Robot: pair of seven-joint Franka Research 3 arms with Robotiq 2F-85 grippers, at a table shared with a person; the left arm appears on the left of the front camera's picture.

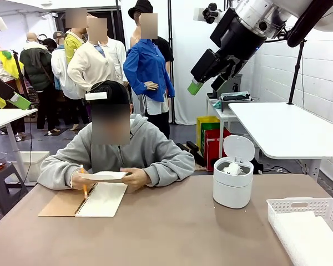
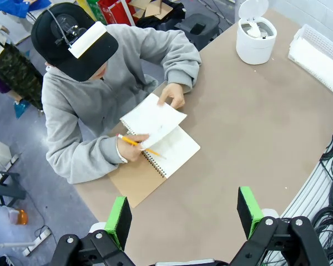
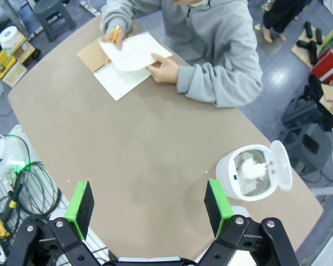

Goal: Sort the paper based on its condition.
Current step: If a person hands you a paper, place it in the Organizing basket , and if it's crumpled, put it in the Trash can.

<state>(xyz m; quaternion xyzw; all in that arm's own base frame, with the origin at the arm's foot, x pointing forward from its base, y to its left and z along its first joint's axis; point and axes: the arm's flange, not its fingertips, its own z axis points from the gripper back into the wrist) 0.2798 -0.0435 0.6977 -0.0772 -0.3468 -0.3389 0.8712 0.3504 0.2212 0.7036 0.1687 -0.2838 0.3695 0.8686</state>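
The left pincer (image 2: 183, 213) stands wide, its green pads far apart, with nothing between them and nothing touched, high above the brown table (image 2: 250, 127). The right pincer (image 3: 149, 199) is spread just as wide and is also empty, hovering over the table's near edge. At 11 o'clock from the left pincer a smooth sheet (image 2: 152, 119) is lifted over the open notebook (image 2: 175, 152), held by the person's free hand (image 2: 172, 95) and pencil hand (image 2: 127, 148); it hides part of the page below. In the right wrist view a crumpled wad (image 3: 252, 166) sits inside the open white bin (image 3: 227, 177), toward 3 o'clock of that pincer. In the front view, at 4 o'clock of the bin, the white basket (image 1: 299, 204) is cut off by the frame. Flat paper (image 1: 311, 238) seems to lie in it, but I cannot tell how many sheets.
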